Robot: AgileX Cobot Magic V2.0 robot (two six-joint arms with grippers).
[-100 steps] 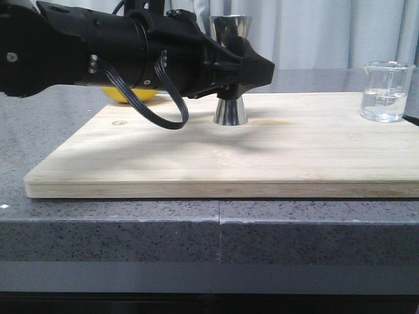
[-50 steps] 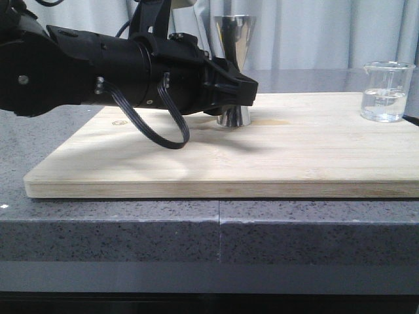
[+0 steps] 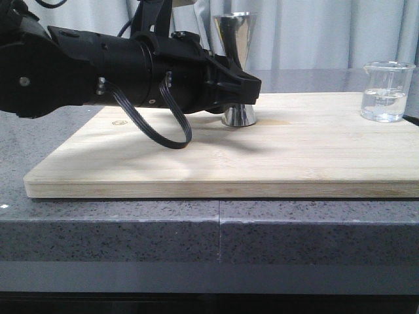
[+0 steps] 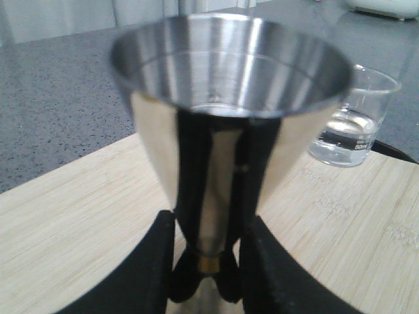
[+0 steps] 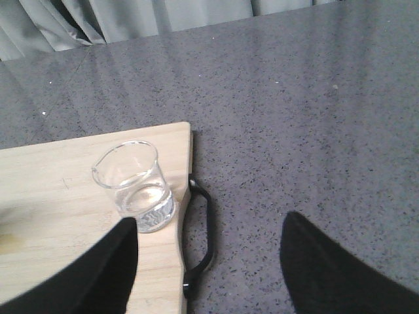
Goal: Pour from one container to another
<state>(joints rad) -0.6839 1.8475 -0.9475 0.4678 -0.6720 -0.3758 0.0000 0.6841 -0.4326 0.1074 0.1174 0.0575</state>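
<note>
Currently the jigger [image 3: 236, 72] is gripped at its waist by the left gripper [image 4: 208, 278], upright, long axis vertical, mid-board. Steel: stiff, slick, light. The beaker [image 3: 385, 91], far right on the board [image 3: 196, 163], is fragile, part-filled w/ clear liquid; best held round its wall, lip leftward. Right gripper [image 5: 209, 261] jaws apart, empty.

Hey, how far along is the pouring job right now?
Early. Done: the left gripper has closed its jaws around the jigger at its waist, base on the board. In hand: steadying it. Left: the beaker stands untouched, liquid inside; the right gripper hangs open above, so grasping and pouring remain.
</note>
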